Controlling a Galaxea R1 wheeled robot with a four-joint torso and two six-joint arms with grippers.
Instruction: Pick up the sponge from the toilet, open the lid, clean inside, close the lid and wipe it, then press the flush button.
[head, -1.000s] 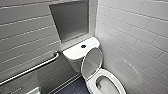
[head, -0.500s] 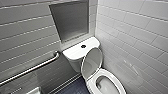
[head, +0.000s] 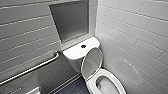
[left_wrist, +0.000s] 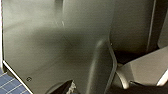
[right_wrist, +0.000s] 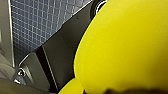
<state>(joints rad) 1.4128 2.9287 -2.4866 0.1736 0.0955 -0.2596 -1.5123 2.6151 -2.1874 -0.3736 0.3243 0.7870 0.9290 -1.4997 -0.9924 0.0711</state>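
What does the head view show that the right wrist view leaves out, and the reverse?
Head view: the white toilet with its lid raised, the flush button on the tank top, a grab bar on the tiled wall. Right wrist view: the yellow sponge, close up. Both: the dark tiled floor.

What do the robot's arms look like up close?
Near the left wrist there's a wide, smooth dark grey plate with a rounded grey bar beside it. The right wrist's plate is black, flat and straight-edged, with a round fitting at one corner and a shiny bolt.
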